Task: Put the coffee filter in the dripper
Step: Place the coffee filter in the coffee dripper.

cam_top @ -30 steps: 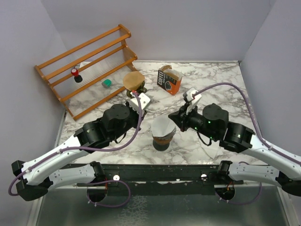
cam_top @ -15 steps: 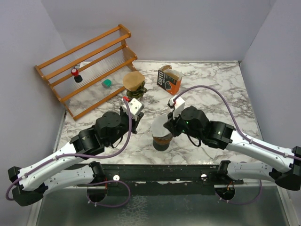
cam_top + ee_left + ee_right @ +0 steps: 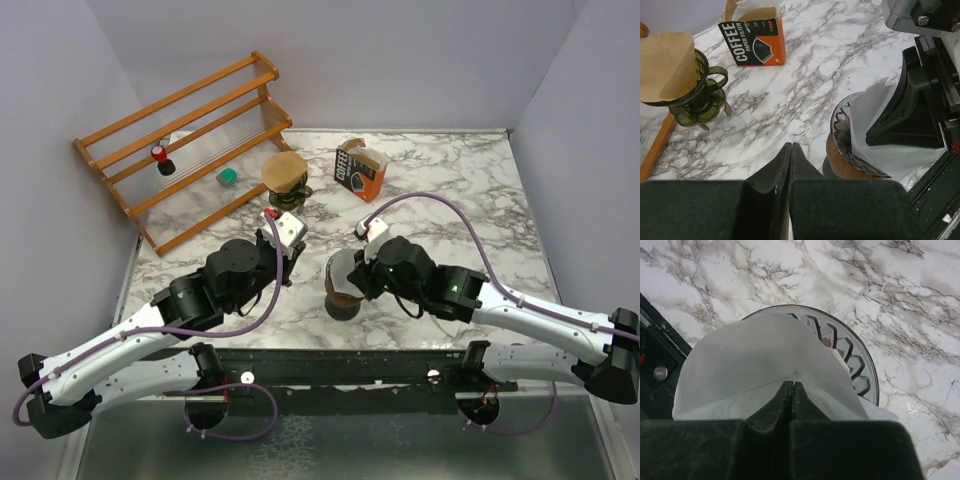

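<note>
The dripper (image 3: 338, 296), glass with a wooden collar, stands at the table's near middle. The white coffee filter (image 3: 338, 266) sits in its cone, one flap rising above the rim. My right gripper (image 3: 793, 384) is shut, its tips pressed into the filter's (image 3: 750, 355) inner fold above the ribbed dripper rim (image 3: 860, 365). The left gripper (image 3: 791, 145) is shut and empty, high over the marble just left of the dripper (image 3: 840, 125). In the left wrist view the right gripper's black fingers (image 3: 910, 110) lie inside the filter (image 3: 879, 97).
An orange coffee filter box (image 3: 360, 170) stands behind the dripper. A green dripper holding a brown filter (image 3: 285, 175) is to its left. A wooden rack (image 3: 190, 140) leans at the far left, with a red-capped item (image 3: 160, 155) and a green one (image 3: 228, 177).
The right gripper has moved left and down, into the filter on the dripper. The left arm drew back toward the near left, then held still.
</note>
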